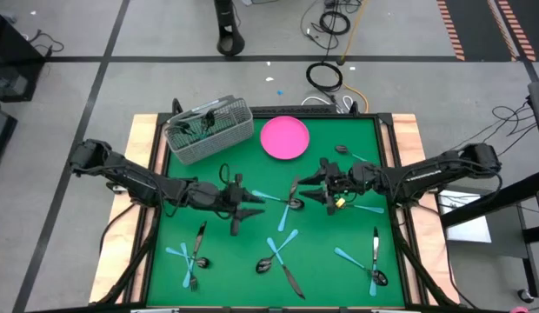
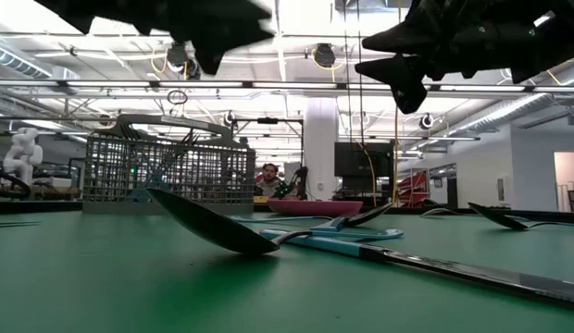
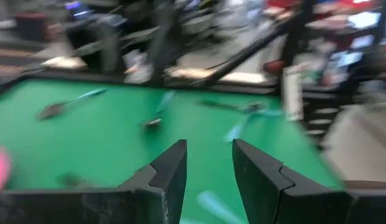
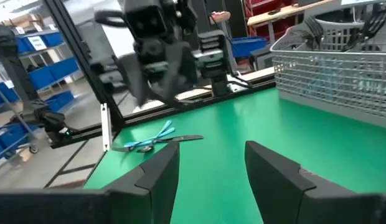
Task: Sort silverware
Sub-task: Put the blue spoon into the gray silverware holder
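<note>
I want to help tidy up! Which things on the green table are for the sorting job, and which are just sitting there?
For the job:
- silverware scattered over the green table
- left end effector, open
- right end effector, open

Just sitting there:
- pink plate
- grey wire basket, with some pieces already in it

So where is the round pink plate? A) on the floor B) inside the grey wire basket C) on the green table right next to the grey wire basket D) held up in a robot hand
C: the high view shows the round pink plate lying flat on the green table, just beside the grey wire-mesh basket, with neither hand touching it.
</note>
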